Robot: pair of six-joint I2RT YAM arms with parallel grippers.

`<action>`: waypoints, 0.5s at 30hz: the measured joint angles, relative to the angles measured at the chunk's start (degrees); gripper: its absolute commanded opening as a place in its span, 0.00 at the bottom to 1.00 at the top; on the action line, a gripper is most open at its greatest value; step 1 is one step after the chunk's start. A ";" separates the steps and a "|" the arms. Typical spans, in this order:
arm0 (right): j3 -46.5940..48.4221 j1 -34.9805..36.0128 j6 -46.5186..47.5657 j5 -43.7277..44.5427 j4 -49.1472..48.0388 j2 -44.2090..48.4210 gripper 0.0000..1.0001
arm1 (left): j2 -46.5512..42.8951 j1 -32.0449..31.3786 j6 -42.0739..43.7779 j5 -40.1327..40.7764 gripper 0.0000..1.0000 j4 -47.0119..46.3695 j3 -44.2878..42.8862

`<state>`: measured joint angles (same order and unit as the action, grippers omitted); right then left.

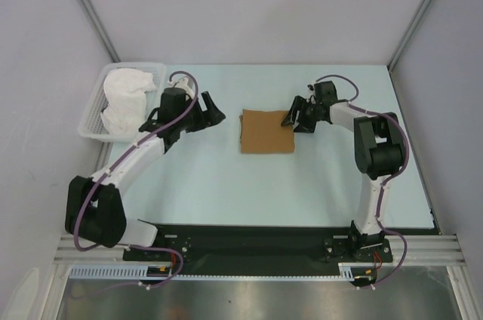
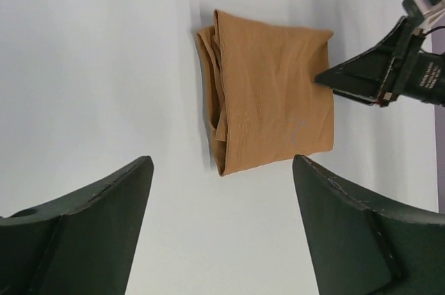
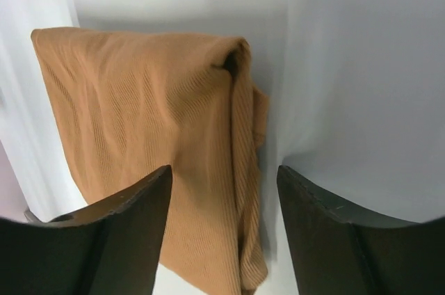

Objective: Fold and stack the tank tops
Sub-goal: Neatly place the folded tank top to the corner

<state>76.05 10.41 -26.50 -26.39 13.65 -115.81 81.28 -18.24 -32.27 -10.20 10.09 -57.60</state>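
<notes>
Pale table (image 1: 226, 184): folded tan top (image 1: 266, 131) at spread right end effector (image 1: 294, 120) tips; left end effector (image 1: 209, 115) spread, apart.

Left arm (image 1: 127, 163) and right arm (image 1: 370, 199): white tubular links, bulky black joint housings, purple cables (image 1: 181, 74) looped outside — left gripper (image 1: 215, 109) and right gripper (image 1: 290, 114) black, with broad wedge-shaped fingers (image 2: 361, 232).

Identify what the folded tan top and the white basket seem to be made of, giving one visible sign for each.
Folded tan tank top: likely a ribbed knit fabric, matte; fine parallel ribs and soft layered fold edges show. White basket: probably rigid plastic; its walls form an open lattice.
</notes>
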 measured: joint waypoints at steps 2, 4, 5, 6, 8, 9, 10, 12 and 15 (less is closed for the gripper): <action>1.75 0.46 0.31 -0.07 0.15 -1.53 0.51 | -2.60 0.90 0.31 0.83 0.87 0.57 0.55; 3.04 0.79 0.22 -0.07 -0.02 -2.73 0.38 | -4.61 2.05 0.33 1.60 0.87 1.05 1.27; 3.17 0.74 0.13 -0.11 -0.17 -3.10 0.34 | -5.60 2.73 0.26 1.99 0.86 1.25 1.86; 3.17 0.52 -0.28 -0.15 -0.22 -3.28 0.29 | -6.43 3.41 0.22 2.16 0.87 1.27 2.45; 2.99 -0.28 -0.92 -0.98 -0.68 -3.56 0.15 | -8.17 5.29 0.11 2.60 0.87 1.64 3.65; 2.56 -0.94 -1.51 -1.51 -1.44 -3.56 0.09 | -8.92 6.14 -0.13 2.82 0.87 1.86 4.04; 2.12 -1.64 -2.16 -1.90 -2.12 -3.56 0.02 | -9.55 6.84 -0.24 3.19 0.87 1.99 4.28; 0.11 -3.39 -3.65 -2.45 -4.50 -3.39 0.00 | -10.73 8.22 -0.31 3.72 0.87 2.32 4.37; -7.67 -7.74 -7.63 -2.97 -9.90 -0.20 0.00 | -11.67 9.27 -0.68 4.11 0.87 2.36 4.37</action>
<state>68.38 2.68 -34.13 -29.36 3.75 -116.01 69.60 -8.97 -32.95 -6.09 12.45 -53.23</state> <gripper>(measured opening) 0.035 0.869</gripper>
